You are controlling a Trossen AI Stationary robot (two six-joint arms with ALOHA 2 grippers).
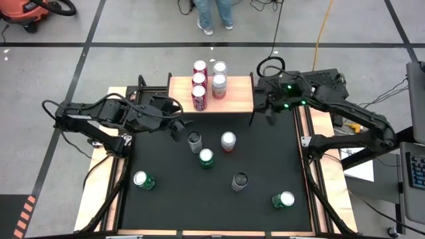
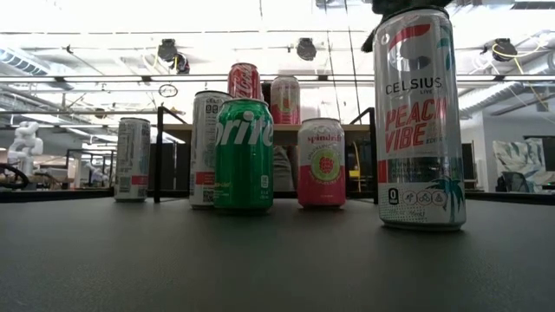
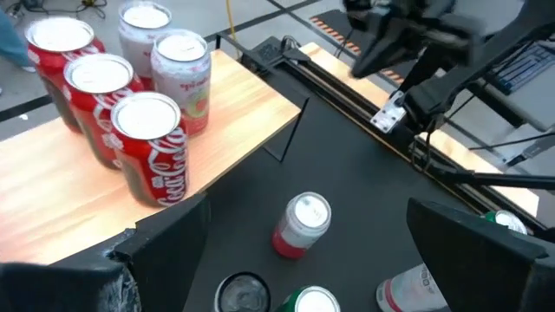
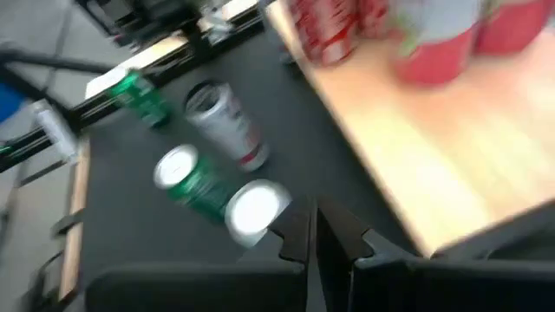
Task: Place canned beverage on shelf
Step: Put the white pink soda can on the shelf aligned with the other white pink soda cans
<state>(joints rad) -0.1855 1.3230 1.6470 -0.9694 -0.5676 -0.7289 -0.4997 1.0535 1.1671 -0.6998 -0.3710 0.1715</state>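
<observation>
From above, the shelf (image 1: 236,96) stands at the far edge of the black mat (image 1: 166,206) and carries 5 cans: 3 red cans (image 1: 198,89) in a row and 2 pale cans (image 1: 219,78) beside them. 7 more cans stand loose on the mat. The left gripper (image 1: 178,127) hovers near the shelf's front left corner, fingers spread apart and empty, just beside a dark grey can (image 1: 194,141). The right gripper (image 1: 269,114) hangs off the shelf's right end, fingers together, holding nothing.

At table height, a tall Celsius can (image 2: 420,117) stands closest, with a green Sprite can (image 2: 244,154) and a pink can (image 2: 322,162) farther back, in front of the shelf.

The left wrist camera shows the red cans (image 3: 149,147) on the wood top.

The right wrist camera shows its closed fingers (image 4: 316,234) over the mat beside the shelf (image 4: 451,147).
</observation>
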